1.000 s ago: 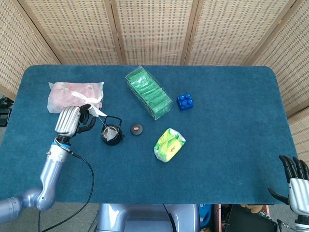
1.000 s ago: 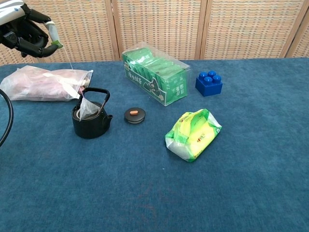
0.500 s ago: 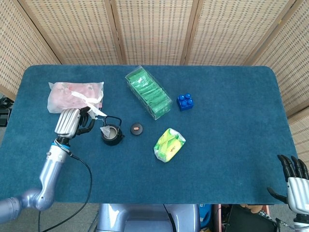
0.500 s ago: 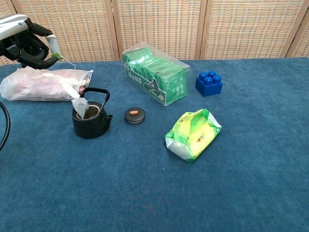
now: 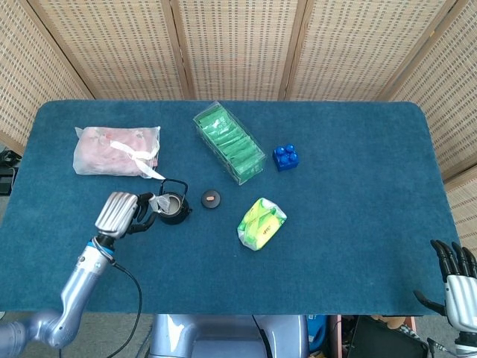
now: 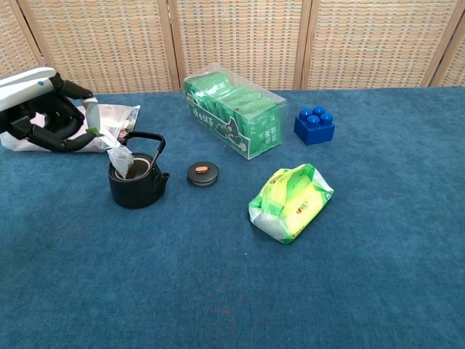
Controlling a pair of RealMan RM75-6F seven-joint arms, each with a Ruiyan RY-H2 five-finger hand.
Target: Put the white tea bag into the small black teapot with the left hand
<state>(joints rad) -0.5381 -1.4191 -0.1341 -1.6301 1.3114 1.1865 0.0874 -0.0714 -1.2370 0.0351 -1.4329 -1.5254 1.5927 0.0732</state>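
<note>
Left hand [image 6: 43, 109], low over the table [image 5: 350, 149] at the teapot's 9 o'clock in the head view: fingers [image 6: 62, 123] curled, pinching the tag of the tea bag [image 6: 120, 160] at its string end. The tea bag leans at the teapot's left rim, its lower part inside the mouth and its upper corner standing above the rim. The teapot [image 6: 136, 182] stands upright, handle raised, lid off. Its lid [image 6: 203, 173], dark with an orange knob, lies on the table just beside the teapot at 3 o'clock, apart from it.

At the teapot's 10 o'clock in the head view lies a pink bag [image 5: 115, 151] tied with a white ribbon; in the chest view the left hand partly covers it. At 1 o'clock from the teapot lies a clear box [image 5: 229, 142] of green packets, set diagonally. At 3 o'clock from the box, near it, sits a blue block [image 5: 286, 156]. At 4 o'clock from the lid rests a yellow-green pouch [image 5: 261, 223], well apart from the teapot.

Right hand [image 5: 456, 280], at the lower right corner of the head view, off the table edge: fingers apart and pointing up, holding nothing. A woven screen [image 5: 238, 45] stands behind the table.
</note>
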